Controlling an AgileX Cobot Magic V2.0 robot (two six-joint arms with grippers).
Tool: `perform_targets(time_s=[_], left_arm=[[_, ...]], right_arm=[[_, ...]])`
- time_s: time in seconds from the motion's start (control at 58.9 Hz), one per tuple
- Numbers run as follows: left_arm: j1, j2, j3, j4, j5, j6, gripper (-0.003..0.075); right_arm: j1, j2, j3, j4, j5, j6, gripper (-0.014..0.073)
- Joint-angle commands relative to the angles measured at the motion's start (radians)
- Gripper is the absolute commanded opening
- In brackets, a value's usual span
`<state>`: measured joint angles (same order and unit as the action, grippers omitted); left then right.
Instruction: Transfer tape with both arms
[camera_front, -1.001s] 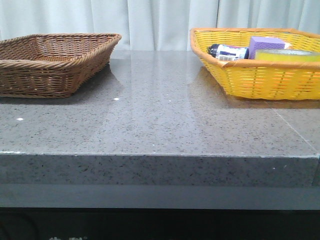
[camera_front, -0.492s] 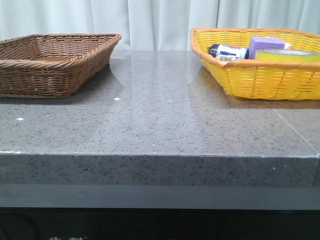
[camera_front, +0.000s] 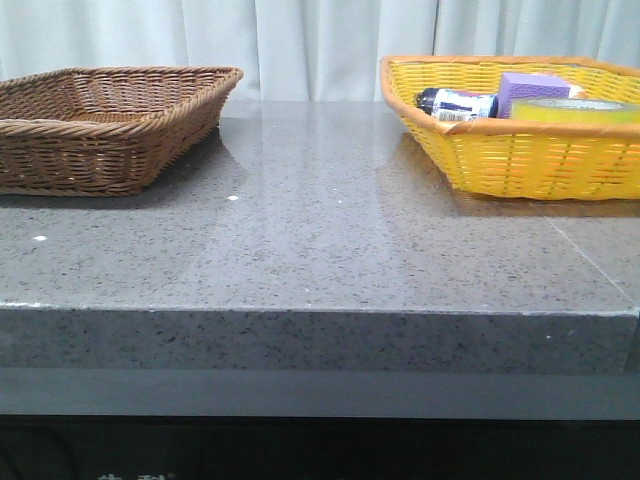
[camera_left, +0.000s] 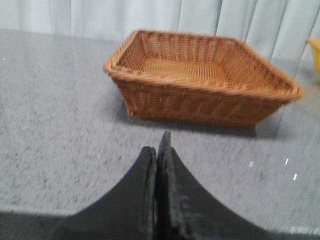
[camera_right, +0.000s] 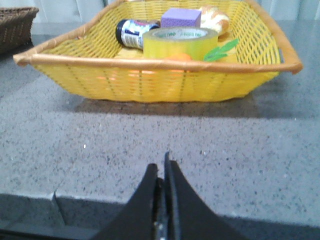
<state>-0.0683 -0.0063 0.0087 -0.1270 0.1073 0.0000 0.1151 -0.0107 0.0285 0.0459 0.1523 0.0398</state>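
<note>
The tape (camera_front: 575, 109) is a wide yellow roll lying flat in the yellow basket (camera_front: 520, 160) at the table's right; the right wrist view shows the tape (camera_right: 180, 43) with its white core and green lettering. My right gripper (camera_right: 161, 167) is shut and empty, low over the table's near edge, well short of the yellow basket (camera_right: 150, 80). My left gripper (camera_left: 156, 148) is shut with nothing in it, over bare table in front of the brown wicker basket (camera_left: 200, 80). Neither gripper shows in the front view.
The brown wicker basket (camera_front: 100, 125) stands at the table's left. Beside the tape in the yellow basket lie a purple block (camera_front: 530, 90), a dark bottle (camera_front: 455, 102), a bread-like item (camera_right: 215, 20) and a green leaf shape (camera_right: 220, 50).
</note>
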Motion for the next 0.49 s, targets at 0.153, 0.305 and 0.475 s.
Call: perform_targets(time_s=[0.153, 0.305, 0.475], left_arm=[[0.003, -0.008, -0.119, -0.033, -0.097, -0.015, -0.0020], [0.003, 0.084, -0.289, 0.081, 0.007, -0.015, -0.0020], [0.003, 0.286, -0.465, 0.127, 0.128, -0.015, -0.0020]], right_arm=[[-0.008, -0.020, -0.190, 0.002, -0.019, -0.006, -0.0112], [-0.008, 0.062, -0.382, 0.002, 0.077, -0.006, -0.0111], [-0.008, 0.233, -0.552, 0.002, 0.116, -0.006, -0.0111]])
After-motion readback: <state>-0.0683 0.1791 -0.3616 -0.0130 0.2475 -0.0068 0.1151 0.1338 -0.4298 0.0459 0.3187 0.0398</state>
